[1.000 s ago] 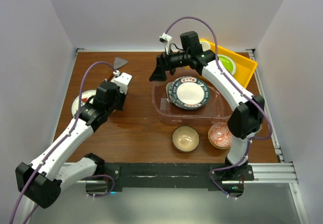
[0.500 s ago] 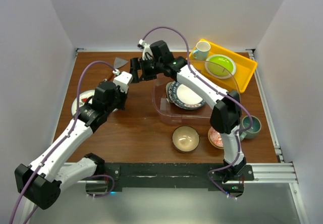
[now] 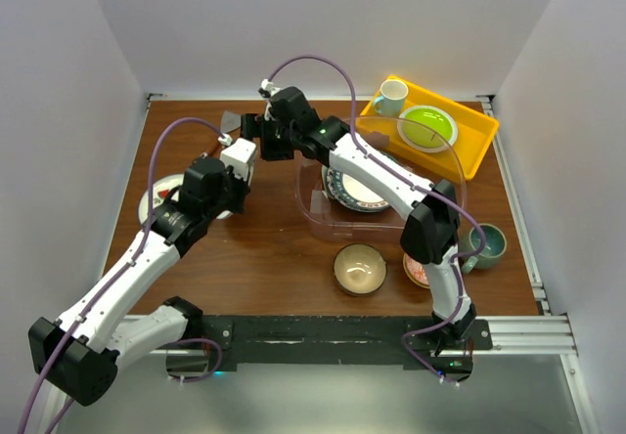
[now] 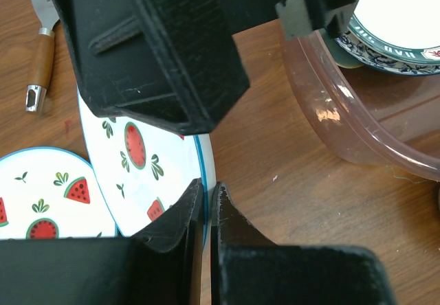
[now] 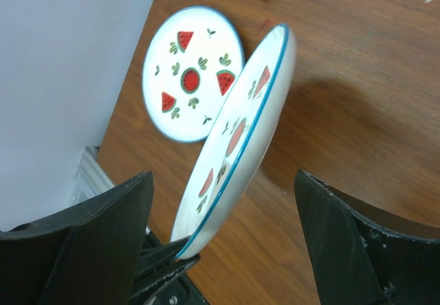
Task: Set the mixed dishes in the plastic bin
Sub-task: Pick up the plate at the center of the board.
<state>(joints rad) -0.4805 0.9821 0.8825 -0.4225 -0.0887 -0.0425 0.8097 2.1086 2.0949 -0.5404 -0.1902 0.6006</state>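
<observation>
Starting at the left, a watermelon plate (image 5: 191,78) is lying flat on the table (image 3: 264,248) near the left edge. Just beside it, the left gripper (image 4: 206,194) is pinching tight on the bottom rim of a second watermelon plate (image 5: 237,140). It is holding that plate up on its edge, tilted, off the wood. The right gripper (image 5: 223,176) is hanging over this plate with its fingers (image 5: 89,236) spread wide, one on each side. As far as I can tell from its own camera, they are not touching it. So I am guessing the plate is being passed from one arm to the other. To do this well, the right fingers should be going over the free top part of the rim, well away from the left fingers. They should be squeezing firmly before the left one is letting go, or the plate may be slipping and dropping onto the flat one. Further right, the plastic bin (image 3: 311,211) is sitting in the middle of the table. A green-rimmed plate (image 4: 399,37) is lying in it on top of a blue flowered plate (image 4: 405,66). In front of the bin, a tan bowl (image 3: 359,268) and a red-patterned bowl (image 3: 419,273) are waiting. A grey-teal mug (image 3: 487,243) is standing at the far right.
</observation>
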